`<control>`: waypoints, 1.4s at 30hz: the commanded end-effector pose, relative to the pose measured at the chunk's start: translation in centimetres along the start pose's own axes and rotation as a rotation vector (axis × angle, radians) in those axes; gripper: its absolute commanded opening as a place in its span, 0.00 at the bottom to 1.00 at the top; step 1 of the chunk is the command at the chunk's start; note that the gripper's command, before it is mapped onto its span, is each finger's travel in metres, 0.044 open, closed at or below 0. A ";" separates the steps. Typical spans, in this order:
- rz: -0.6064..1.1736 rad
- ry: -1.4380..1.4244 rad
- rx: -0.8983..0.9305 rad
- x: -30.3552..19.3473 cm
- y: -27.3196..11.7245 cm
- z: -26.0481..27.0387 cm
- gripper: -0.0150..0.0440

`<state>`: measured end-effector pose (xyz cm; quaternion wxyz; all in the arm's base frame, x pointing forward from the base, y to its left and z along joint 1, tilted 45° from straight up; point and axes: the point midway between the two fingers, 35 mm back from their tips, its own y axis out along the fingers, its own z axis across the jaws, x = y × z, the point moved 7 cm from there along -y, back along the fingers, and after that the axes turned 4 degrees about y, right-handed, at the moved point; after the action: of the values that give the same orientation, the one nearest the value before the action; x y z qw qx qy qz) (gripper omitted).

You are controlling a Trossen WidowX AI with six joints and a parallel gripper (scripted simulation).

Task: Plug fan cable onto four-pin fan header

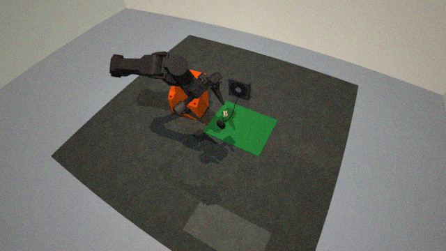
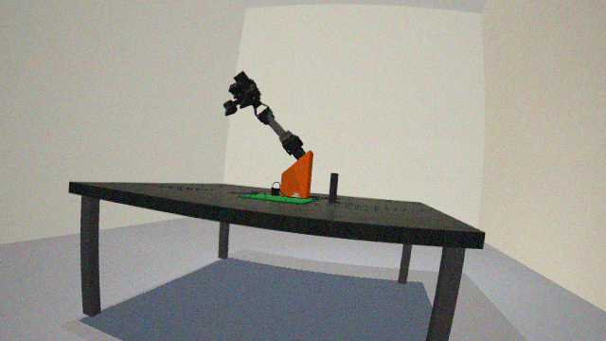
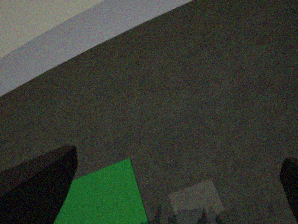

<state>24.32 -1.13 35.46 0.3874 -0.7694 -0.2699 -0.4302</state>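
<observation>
Here's the black parallel-jaw gripper [image 1: 214, 111] [image 2: 233, 93] [image 3: 180, 161], spread wide with nothing between its fingers, up in the air at 11 o'clock from the orange angular base [image 1: 201, 107] [image 2: 298, 177] in the exterior view. Clock on the top view now: the flat green rectangular board [image 1: 249, 130] [image 2: 275, 198] [image 3: 105, 197] lies on the dark grey table [image 1: 296, 104] [image 2: 189, 196] [image 3: 150, 100], with that base over at 10 o'clock from it.

And there's the small black cable plug [image 1: 221, 124] [image 2: 276, 191], on the board at 7 o'clock from the little cream header [image 1: 225, 113] [image 2: 295, 195], near it but unplugged! The thin black cable [image 1: 233, 109] curves away from the plug, up toward 1 o'clock, to the square black fan [image 1: 238, 89] [image 2: 333, 188] with its pale round hub, standing just off the board. The wrist view catches both fingertips, at 8 and 4 o'clock, the board's corner low between them, and a pale grey rectangle [image 1: 226, 226] [image 3: 197, 197] at 6 o'clock.
</observation>
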 end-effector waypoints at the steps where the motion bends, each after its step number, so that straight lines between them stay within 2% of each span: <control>1: 0.225 -0.025 -0.009 -3.7 4.2 3.4 1.00; 9: 0.683 -0.062 -0.144 -13.0 10.1 7.8 1.00; 15: 0.973 -0.104 -0.327 -19.9 11.8 8.9 1.00; 23: 0.996 -0.108 -0.346 -20.5 11.9 9.0 1.00; 30: 0.995 -0.109 -0.348 -24.3 15.9 7.0 1.00; 42: 0.995 -0.110 -0.349 -25.1 16.7 6.6 1.00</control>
<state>27.83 -6.49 5.86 0.3985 -0.8771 0.1820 -0.1971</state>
